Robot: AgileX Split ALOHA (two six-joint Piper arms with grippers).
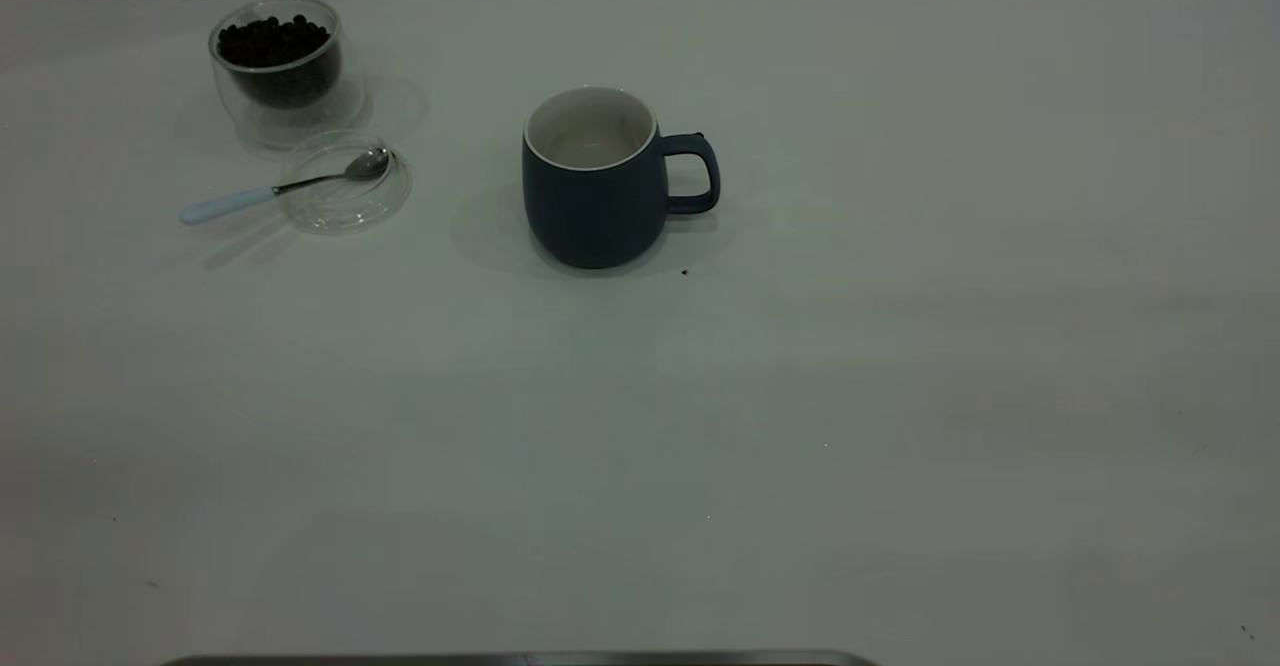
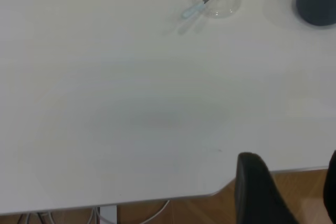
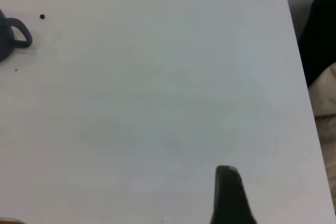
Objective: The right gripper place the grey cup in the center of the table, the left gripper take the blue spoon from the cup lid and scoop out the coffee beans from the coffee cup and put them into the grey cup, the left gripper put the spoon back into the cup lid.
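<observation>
Grey cup (image 1: 597, 184) upright near table (image 1: 900, 396) centre, empty: placement done. Blue spoon (image 1: 285, 186) resting on cup lid (image 1: 345, 184), beans untouched in coffee cup (image 1: 282, 66) far left. Scooping pending. Left gripper (image 2: 286, 192) spread apart; right gripper: cannot tell.

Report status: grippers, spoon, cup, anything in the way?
Left gripper open, off the table edge; right gripper idle. Blue spoon bowl in cup lid. Grey cup near table centre, upright. No obstruction.
</observation>
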